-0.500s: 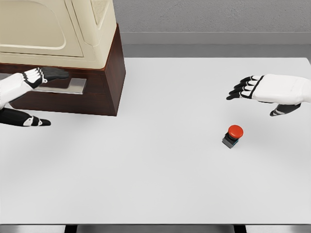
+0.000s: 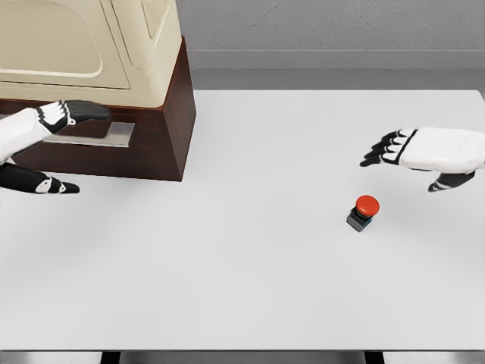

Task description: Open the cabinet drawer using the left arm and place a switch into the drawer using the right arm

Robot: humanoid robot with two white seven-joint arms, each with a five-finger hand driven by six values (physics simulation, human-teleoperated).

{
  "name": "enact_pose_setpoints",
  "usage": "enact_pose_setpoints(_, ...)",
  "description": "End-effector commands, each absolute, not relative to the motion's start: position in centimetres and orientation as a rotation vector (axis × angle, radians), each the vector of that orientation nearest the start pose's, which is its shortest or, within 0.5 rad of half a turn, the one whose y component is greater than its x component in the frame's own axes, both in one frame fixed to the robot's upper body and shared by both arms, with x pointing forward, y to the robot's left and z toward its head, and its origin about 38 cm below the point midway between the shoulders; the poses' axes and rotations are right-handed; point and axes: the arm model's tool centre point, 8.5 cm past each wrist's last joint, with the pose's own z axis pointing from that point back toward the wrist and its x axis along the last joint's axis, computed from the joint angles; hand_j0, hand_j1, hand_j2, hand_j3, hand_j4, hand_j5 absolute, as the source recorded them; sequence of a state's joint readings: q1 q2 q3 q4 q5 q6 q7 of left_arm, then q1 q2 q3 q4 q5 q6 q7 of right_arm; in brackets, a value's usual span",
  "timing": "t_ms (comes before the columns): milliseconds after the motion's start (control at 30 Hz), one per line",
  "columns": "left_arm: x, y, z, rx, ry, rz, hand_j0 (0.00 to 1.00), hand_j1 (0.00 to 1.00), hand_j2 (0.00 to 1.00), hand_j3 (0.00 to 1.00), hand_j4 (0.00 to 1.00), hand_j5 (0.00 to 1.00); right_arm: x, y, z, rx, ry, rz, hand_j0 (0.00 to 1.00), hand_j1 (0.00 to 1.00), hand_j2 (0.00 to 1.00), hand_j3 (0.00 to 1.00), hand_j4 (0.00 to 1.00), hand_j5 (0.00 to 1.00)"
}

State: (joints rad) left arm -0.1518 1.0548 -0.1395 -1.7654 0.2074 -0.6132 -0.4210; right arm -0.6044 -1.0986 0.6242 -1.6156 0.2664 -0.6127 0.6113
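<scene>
A small switch point(image 2: 364, 212) with a red button on a dark base stands on the white table point(image 2: 250, 280), right of the middle. My right hand point(image 2: 413, 163) hovers above and to the right of it, fingers spread, holding nothing. The cabinet point(image 2: 114, 76), cream above and dark brown below, stands at the back left with its drawer closed. A metal handle point(image 2: 106, 136) runs across the drawer front. My left hand point(image 2: 64, 148) is at the handle's left end, its fingers point(image 2: 87, 111) stretched over the handle and its thumb point(image 2: 53, 186) below; nothing is gripped.
A grey wall runs behind the table. The table's front edge point(image 2: 242, 350) lies at the bottom of the view.
The right hand has drifted slightly right and down. The left hand's fingers have reached a little further right over the drawer handle. The switch has not moved.
</scene>
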Motion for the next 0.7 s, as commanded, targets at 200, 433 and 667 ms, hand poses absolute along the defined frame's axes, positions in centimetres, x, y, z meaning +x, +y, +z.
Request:
enact_pose_setpoints(200,35.1,34.4,30.0,0.099,-1.899,-1.602,1.00,1.00,1.00,1.00,1.00,1.00,38.1,-34.8,24.2,-0.346,-1.212,2.248,1.00,1.00,1.00,1.00,1.00,1.00)
enact_pose_setpoints(433,35.1,34.0,29.8,0.081,-1.896,-1.613,1.00,1.00,1.00,1.00,1.00,1.00,38.0,-34.1,23.8,-0.324,-1.221,2.258,1.00,1.00,1.00,1.00,1.00,1.00)
enact_pose_setpoints(667,35.8,30.5,28.3,-0.094,-1.817,-1.716,1.00,1.00,1.00,1.00,1.00,1.00,38.2,-32.8,22.3,-0.271,-1.250,2.246,1.00,1.00,1.00,1.00,1.00,1.00)
